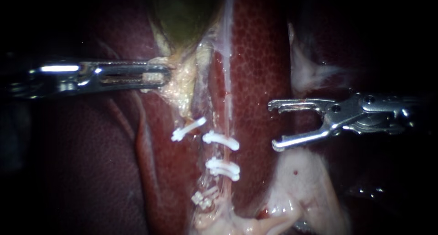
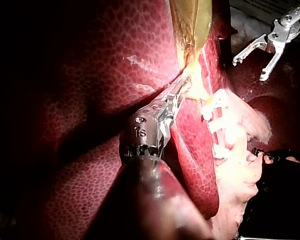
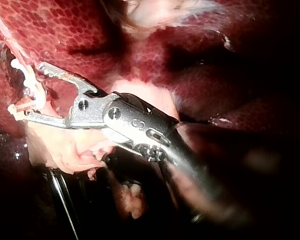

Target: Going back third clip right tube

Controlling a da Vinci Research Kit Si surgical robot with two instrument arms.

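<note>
A thin pale right tube [image 1: 226,93] runs down over the liver [image 1: 262,57] and carries three white clips [image 1: 221,140], [image 1: 222,167]. Further white clips [image 1: 188,129], [image 1: 204,198] sit just to its left. My right instrument [image 1: 273,125] stands to the right of the tube, apart from it, its jaws open and empty; the same open jaws show in the right wrist view [image 3: 27,90], close beside the clips [image 3: 20,67]. My left instrument [image 1: 159,75] is shut on the yellowish tissue at the neck of the green gallbladder [image 1: 182,16], as its own view also shows [image 2: 182,87].
Pale fatty tissue [image 1: 301,180] lies below my right instrument, and a whitish flap [image 1: 310,73] above it. Dark liver [image 1: 82,171] fills the left. In the left wrist view my right instrument [image 2: 249,69] hangs open beyond the clipped tubes.
</note>
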